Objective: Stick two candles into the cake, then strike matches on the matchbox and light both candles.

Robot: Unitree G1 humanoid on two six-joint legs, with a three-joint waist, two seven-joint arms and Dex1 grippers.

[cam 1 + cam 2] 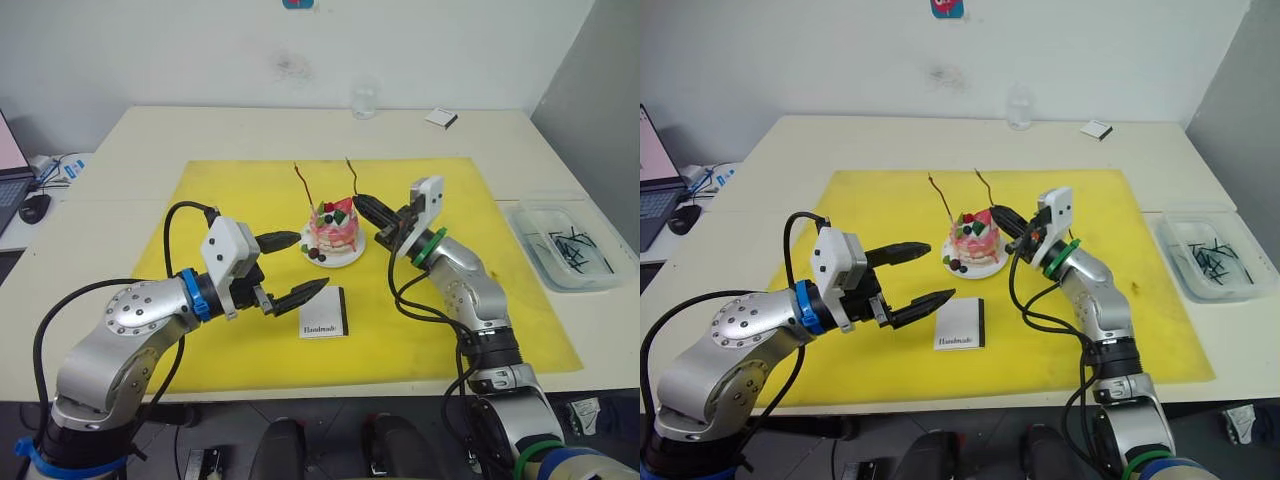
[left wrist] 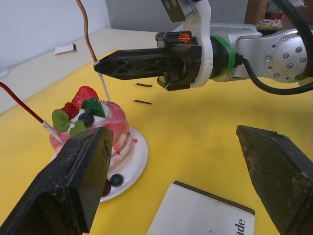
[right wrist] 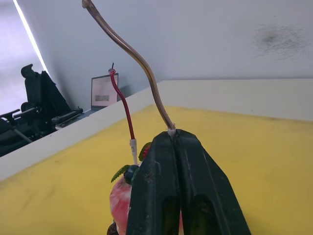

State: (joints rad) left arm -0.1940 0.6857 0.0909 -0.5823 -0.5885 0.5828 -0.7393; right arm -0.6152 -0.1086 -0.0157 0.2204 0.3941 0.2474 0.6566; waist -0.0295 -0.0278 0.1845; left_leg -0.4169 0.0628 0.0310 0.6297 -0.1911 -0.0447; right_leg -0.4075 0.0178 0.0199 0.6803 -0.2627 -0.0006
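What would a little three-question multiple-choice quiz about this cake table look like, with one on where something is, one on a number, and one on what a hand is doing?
1. Where does the matchbox lie?
A. On the yellow mat, in front of the cake
B. In the clear bin
C. On the laptop

2. How many candles stand up from the cake?
A. None
B. One
C. Two

3. What are the right gripper's fingers doing?
A. Spread wide over the matchbox
B. Closed on the stem of a candle
C. Holding a glass

Answers:
1. A: the white box sits on the yellow mat on the robot's side of the cake.
2. C: two thin sticks, one red and one brown, rise above it.
3. B: the right candle comes out from between the shut fingers.
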